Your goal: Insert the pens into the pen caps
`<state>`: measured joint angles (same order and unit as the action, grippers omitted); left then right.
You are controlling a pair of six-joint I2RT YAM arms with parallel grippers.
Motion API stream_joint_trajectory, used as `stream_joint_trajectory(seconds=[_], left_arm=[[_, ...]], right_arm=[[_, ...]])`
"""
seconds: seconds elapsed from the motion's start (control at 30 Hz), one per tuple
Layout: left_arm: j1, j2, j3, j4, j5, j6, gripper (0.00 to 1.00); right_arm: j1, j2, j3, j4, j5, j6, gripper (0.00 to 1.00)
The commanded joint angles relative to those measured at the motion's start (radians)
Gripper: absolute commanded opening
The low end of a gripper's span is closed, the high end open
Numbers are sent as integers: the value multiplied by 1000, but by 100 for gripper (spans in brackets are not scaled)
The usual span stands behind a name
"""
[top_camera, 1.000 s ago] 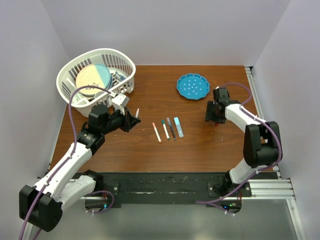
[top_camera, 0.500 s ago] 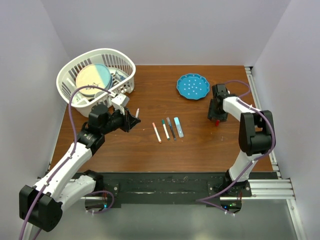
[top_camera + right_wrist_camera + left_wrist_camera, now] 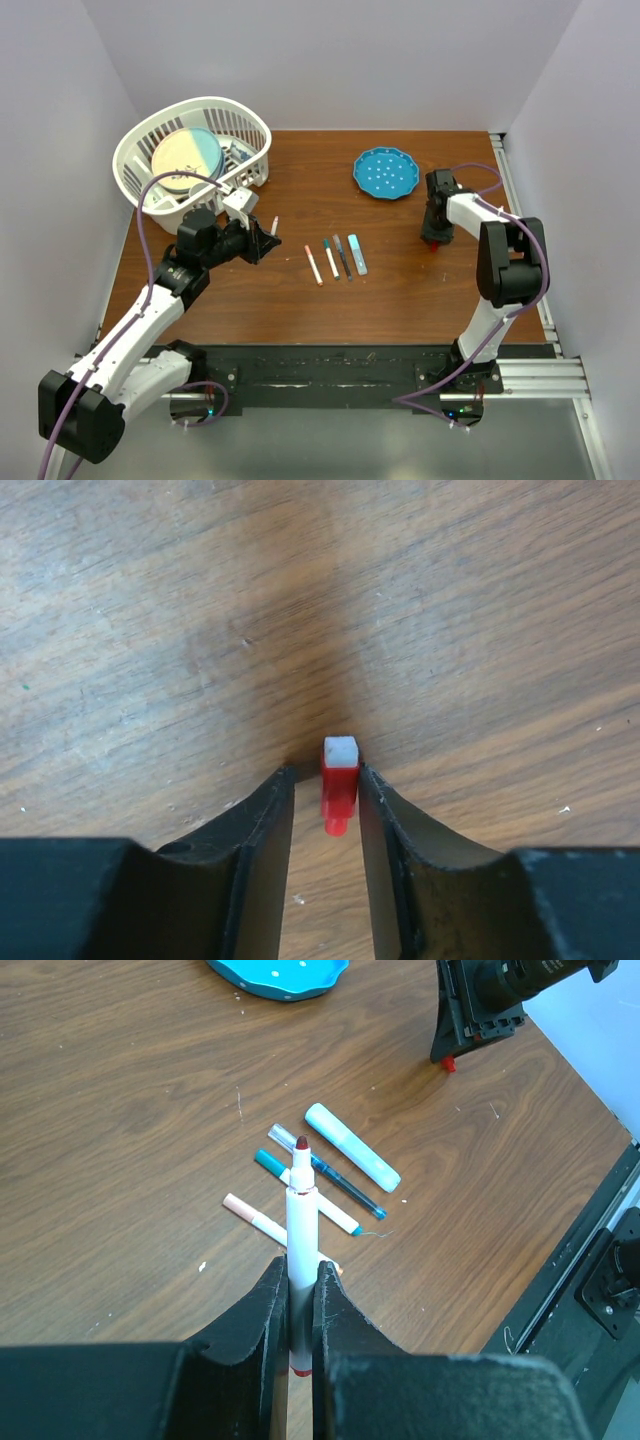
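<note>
Up close inside the parted right tool (image 3: 325, 771), red cap (image 3: 339, 780); left tool (image 3: 300, 1263) tight around pen (image 3: 301, 1200).

The table (image 3: 300, 290) is brown wood-grain, smooth and mostly matt, with a soft sheen, fine scratches and pale specks. The red cap (image 3: 339, 780) is smooth, glossy plastic with a duller white end. The pen (image 3: 301, 1210) has a smooth white plastic barrel and a dark felt-like tip. The left tool (image 3: 300, 1263) and right tool (image 3: 325, 770) are matt black plastic, faintly grainy. The basket (image 3: 200, 101) is white slatted plastic, and the plate (image 3: 280, 972) is glossy blue.
</note>
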<state>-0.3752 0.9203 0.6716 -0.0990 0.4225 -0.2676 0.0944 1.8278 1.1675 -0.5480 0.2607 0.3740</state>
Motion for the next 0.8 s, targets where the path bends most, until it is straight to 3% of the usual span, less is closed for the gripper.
stream_joint_trajectory(seconds=[0.0, 0.07, 0.23, 0.37, 0.5, 0.57, 0.67, 0.77], left_arm=[[4, -8, 26, 10, -4, 22, 0], [4, -6, 26, 10, -2, 22, 0], [2, 21, 19, 24, 47, -19, 0], [-1, 57, 5, 82, 171, -103, 0], [-62, 78, -43, 255, 269, -249, 0], [-94, 95, -52, 301, 274, -281, 0], [-137, 123, -69, 392, 291, -353, 0], [-140, 141, -127, 607, 335, -479, 0]], right_arm=[[-10, 21, -5, 31, -8, -3, 31], [-13, 19, -11, 40, -14, -12, 26], [-12, -34, -43, 89, -86, -40, 0], [28, -151, -80, 140, -191, -29, 0], [152, -304, -129, 238, -318, 31, 0], [183, -398, -204, 402, -482, 127, 0], [249, -484, -316, 682, -567, 267, 0], [313, -570, -387, 900, -598, 374, 0]])
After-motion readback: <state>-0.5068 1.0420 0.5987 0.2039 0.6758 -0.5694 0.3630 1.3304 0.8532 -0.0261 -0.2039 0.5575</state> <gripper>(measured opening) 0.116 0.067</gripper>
